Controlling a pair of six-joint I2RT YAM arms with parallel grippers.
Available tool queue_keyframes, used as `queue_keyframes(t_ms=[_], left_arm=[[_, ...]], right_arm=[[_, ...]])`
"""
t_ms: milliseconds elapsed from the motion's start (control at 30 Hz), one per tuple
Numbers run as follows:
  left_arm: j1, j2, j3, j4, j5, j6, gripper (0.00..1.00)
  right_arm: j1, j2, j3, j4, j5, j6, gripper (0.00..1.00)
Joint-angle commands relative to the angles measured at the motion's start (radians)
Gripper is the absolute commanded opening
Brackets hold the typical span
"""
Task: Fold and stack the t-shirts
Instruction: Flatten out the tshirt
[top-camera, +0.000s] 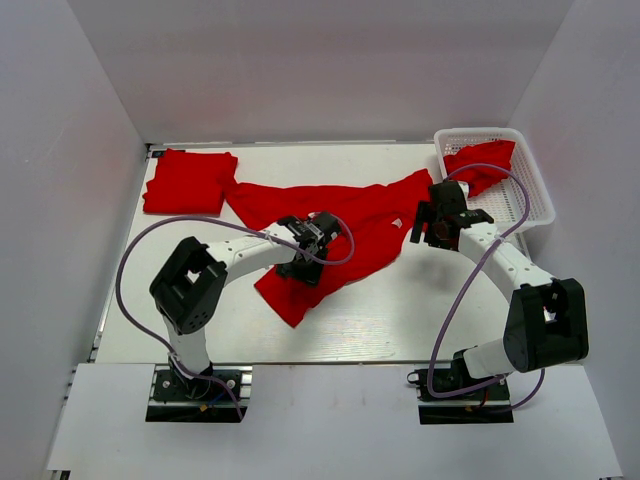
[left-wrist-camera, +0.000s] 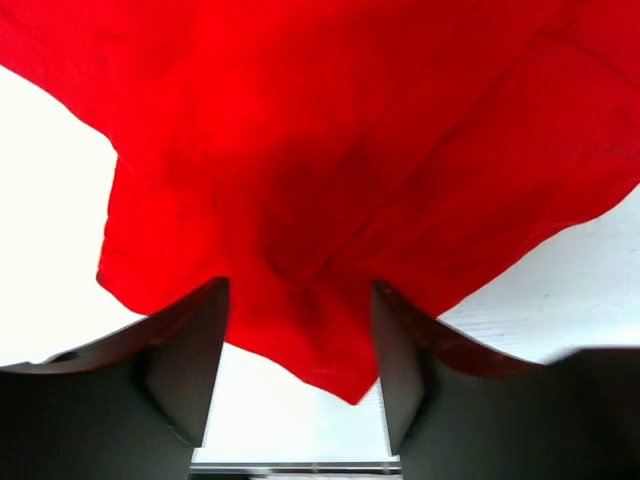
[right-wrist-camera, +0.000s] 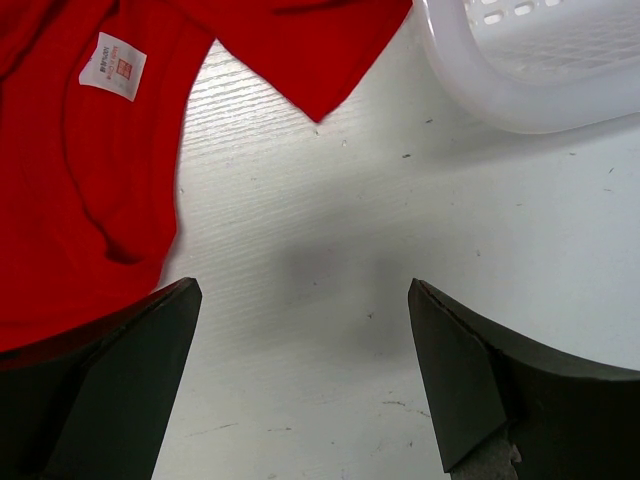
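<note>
T-shirt pile (top-camera: 190, 182) sits folded far left, seen only from above. The spread t-shirt (top-camera: 350, 215) lies mid-table. The left gripper (top-camera: 312, 240) is parted over its hem, pinching nothing. The right gripper (top-camera: 432, 225), gaping and empty, hovers beside the basket (top-camera: 528, 200). Its wrist view shows the shirt's label (right-wrist-camera: 112, 66).

The right gripper (right-wrist-camera: 302, 290) hung with its two dark fingers spread wide over bare white table (right-wrist-camera: 400, 200), nothing between them. To the left lay a red shirt (right-wrist-camera: 80, 200), its white label (right-wrist-camera: 112, 66) showing and one pointed corner reaching toward the middle. The rounded rim of a white basket (right-wrist-camera: 520, 90) sat at the upper right, apart from the cloth.
</note>
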Motion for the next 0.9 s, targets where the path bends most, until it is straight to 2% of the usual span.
queue_keyframes(t_ms=[0,133,567,867], left_arm=[[0.002,-0.014,-0.005,0.024,0.004,-0.006,0.70],[0.002,-0.005,-0.015,0.024,-0.008,-0.015,0.74],[0.011,0.013,-0.058,0.053,-0.040,-0.053,0.74],[0.029,0.035,-0.070,0.094,-0.051,-0.081,0.70]], right_arm=[[-0.005,-0.012,0.015,0.004,-0.008,-0.001,0.90],[-0.004,-0.015,0.017,0.001,-0.011,0.001,0.90],[-0.002,-0.018,0.014,0.004,-0.020,0.001,0.90],[-0.002,-0.016,0.018,-0.002,-0.023,-0.001,0.90]])
